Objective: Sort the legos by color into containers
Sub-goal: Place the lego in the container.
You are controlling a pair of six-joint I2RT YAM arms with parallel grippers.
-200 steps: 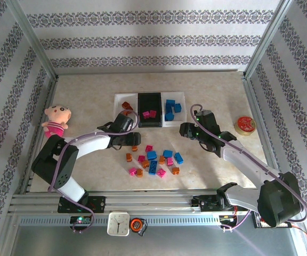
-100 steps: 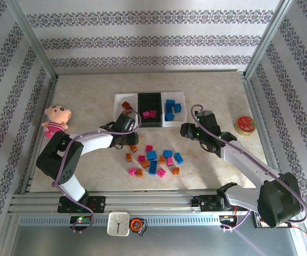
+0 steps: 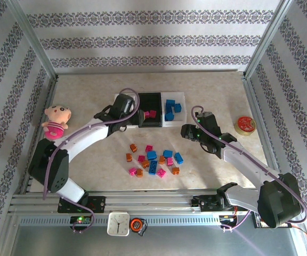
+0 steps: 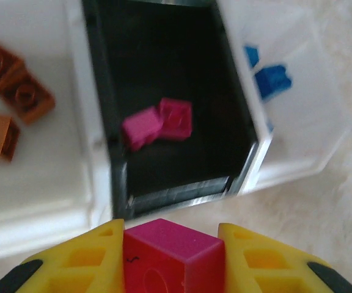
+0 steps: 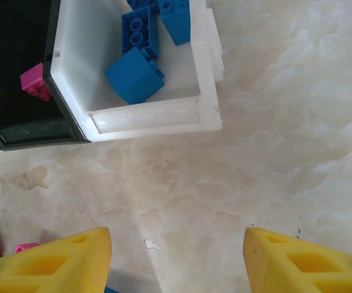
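My left gripper (image 4: 171, 259) is shut on a magenta lego (image 4: 170, 250), just in front of the black container (image 4: 164, 67). In the top view, the left gripper (image 3: 135, 116) hangs at the near left corner of that black tray (image 3: 149, 101), which holds two magenta legos (image 4: 161, 122). Orange legos (image 4: 14, 91) lie in the left white container (image 4: 47, 183), and blue legos (image 5: 140, 73) in the right white container (image 5: 206, 91). My right gripper (image 5: 176, 256) is open over bare table, seen in the top view (image 3: 187, 130) near the right tray's corner. Several loose legos (image 3: 153, 160) lie in a cluster on the table.
A pink plush doll (image 3: 55, 120) sits at the left edge. A round red tin (image 3: 245, 124) stands at the right. Patterned walls and metal posts enclose the table. A small clock (image 3: 118, 224) rests on the front rail.
My left gripper shut on a magenta lego near the loose cluster and carried it back and up to the black tray's front. The right arm has barely moved.
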